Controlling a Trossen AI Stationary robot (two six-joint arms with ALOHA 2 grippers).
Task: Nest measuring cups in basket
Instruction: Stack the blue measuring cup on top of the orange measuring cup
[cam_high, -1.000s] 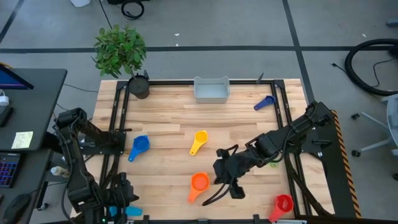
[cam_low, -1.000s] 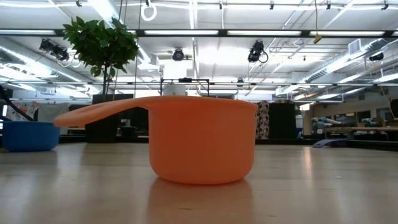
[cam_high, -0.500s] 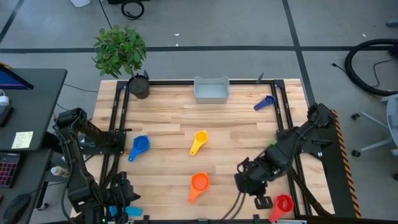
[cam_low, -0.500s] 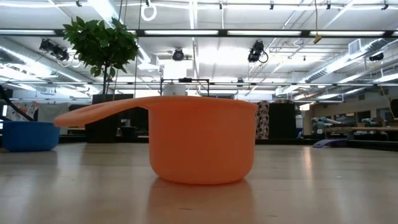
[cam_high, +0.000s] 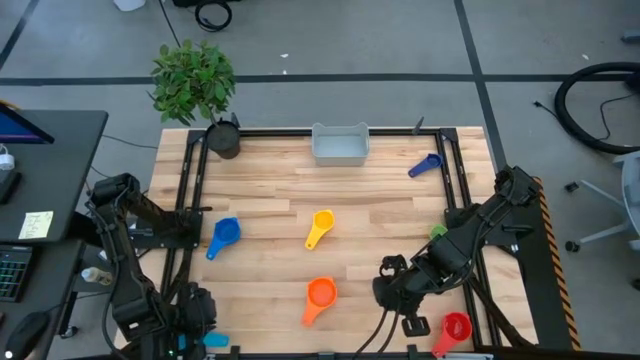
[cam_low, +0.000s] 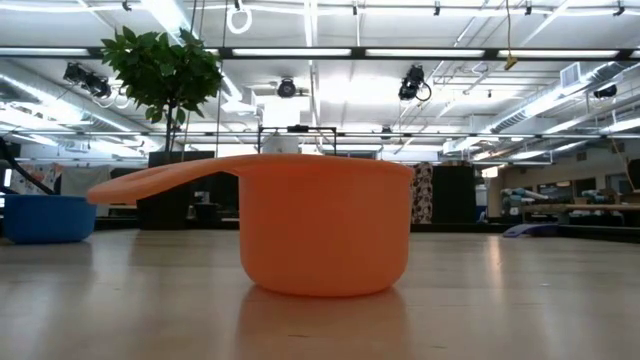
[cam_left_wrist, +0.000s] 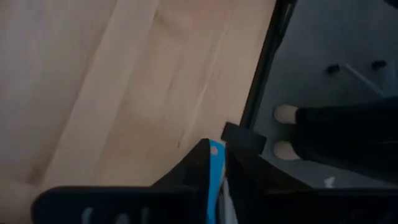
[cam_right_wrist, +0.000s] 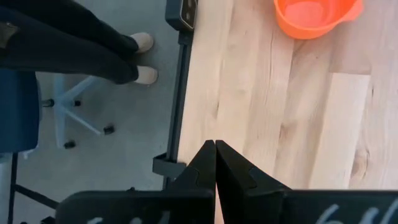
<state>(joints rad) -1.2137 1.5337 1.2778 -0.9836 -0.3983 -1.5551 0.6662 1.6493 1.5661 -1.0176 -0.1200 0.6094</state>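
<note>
Measuring cups lie apart on the wooden table: blue (cam_high: 225, 235), yellow (cam_high: 320, 228), orange (cam_high: 320, 294), red (cam_high: 455, 327), dark blue (cam_high: 425, 164), and green (cam_high: 437, 232) half hidden by my right arm. The grey-white basket (cam_high: 340, 144) stands at the far edge. My left gripper (cam_high: 203, 322) hangs at the near left corner, slightly open above a light blue cup (cam_high: 213, 340). My right gripper (cam_high: 390, 292) is shut with nothing in it, above the table between the orange and red cups. The low view shows the orange cup (cam_low: 325, 225) and the blue one (cam_low: 45, 217), but no gripper. My left gripper has the light blue handle (cam_left_wrist: 216, 163) of the cup below it, seen through the gap between its two fingers, which come slanting down from above. The cup rests on the table.
A dark pot with a green plant (cam_high: 222, 138) stands at the far left corner. Black frame rails (cam_high: 190, 200) run along the table's sides. A person's legs and shoes (cam_right_wrist: 140, 42) stand just beyond the near edge. The yellow cup lies in the table's middle.
My right gripper has swung toward the table's right and near edges, away from the orange cup, tipping further down, and stayed shut. My left gripper has rolled its wrist in place. The cups on the table have not moved.
</note>
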